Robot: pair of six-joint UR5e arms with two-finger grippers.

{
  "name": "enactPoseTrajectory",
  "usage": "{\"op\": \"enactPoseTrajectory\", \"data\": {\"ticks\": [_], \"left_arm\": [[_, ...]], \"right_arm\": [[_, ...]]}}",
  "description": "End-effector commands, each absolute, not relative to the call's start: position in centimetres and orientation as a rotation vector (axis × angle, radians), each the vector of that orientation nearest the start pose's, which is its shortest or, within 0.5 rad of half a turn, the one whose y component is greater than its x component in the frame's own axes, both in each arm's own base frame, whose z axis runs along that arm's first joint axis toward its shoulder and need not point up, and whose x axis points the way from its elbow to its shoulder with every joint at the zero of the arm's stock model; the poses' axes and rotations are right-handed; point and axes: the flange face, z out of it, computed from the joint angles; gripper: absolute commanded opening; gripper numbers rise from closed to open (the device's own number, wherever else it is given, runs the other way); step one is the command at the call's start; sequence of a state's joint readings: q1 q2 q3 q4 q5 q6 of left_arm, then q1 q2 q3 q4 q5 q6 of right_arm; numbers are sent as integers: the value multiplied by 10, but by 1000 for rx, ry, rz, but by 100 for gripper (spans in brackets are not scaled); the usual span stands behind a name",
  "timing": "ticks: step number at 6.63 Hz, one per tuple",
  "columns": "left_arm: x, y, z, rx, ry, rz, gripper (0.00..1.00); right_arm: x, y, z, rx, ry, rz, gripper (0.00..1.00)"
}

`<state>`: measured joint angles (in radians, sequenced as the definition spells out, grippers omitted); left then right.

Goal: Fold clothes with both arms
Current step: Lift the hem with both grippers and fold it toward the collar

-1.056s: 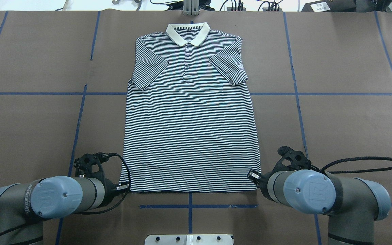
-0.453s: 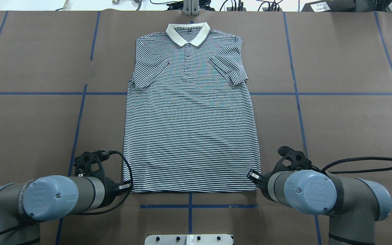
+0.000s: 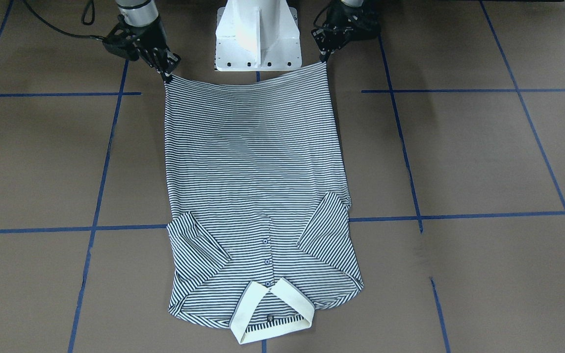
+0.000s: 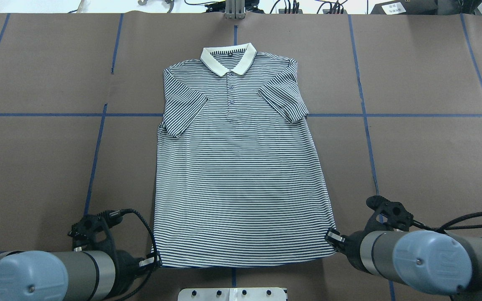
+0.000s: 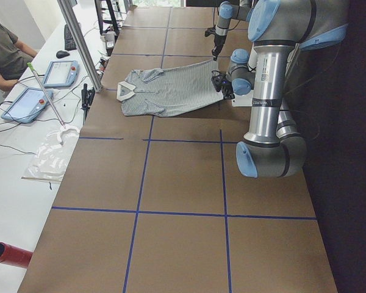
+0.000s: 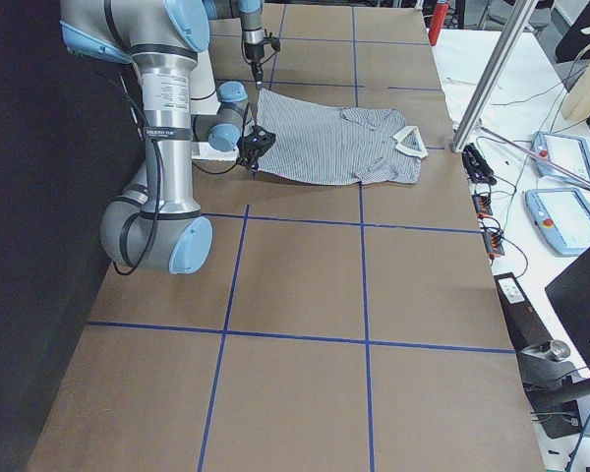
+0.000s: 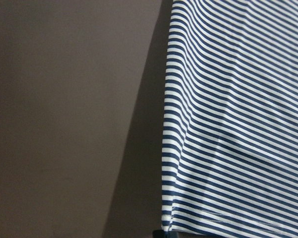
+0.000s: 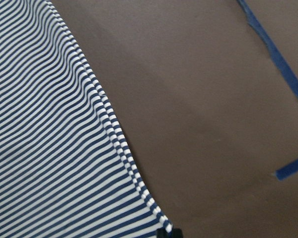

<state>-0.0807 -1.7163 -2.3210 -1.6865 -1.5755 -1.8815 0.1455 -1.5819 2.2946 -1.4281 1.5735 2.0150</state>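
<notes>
Polo shirt: long axis away from base, collar far; left jaws, right jaws pinch hem corners.

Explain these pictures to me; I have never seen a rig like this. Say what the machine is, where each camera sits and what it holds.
This machine has a left arm and a right arm, each ending in a two-finger gripper. One picture looks down from behind it, one faces it across the table, two look along the table from its ends, and two come from wrist cameras. A striped polo shirt lies face up on the brown table, sleeves folded in, collar away from the machine. The left gripper and right gripper each pinch one hem corner.
</notes>
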Motion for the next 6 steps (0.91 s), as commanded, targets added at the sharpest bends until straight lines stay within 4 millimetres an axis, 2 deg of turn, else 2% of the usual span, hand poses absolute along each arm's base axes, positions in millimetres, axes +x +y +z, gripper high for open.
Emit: {"op": "enactPoseTrajectory", "data": {"ticks": [1,2,3,4,5,6], "left_arm": [[417,-158,221,-130,1001,-359,0],[422,-207,215,-28,1011,-374,0],[435,-274,208,94,990,-379,0],[443,-339,232,188,910,-393,0],[434,-405,247,278,882,-411,0],[431,-471,272,347,848,-433,0]], "right_arm": [[-372,-201,296,-128,-919,603,0],[-376,-236,288,-91,-945,662,0],[-395,-291,274,-13,-971,676,0],[-407,-349,270,73,-904,662,0],[-430,-413,268,128,-845,652,0],[-442,-479,281,162,-776,678,0]]}}
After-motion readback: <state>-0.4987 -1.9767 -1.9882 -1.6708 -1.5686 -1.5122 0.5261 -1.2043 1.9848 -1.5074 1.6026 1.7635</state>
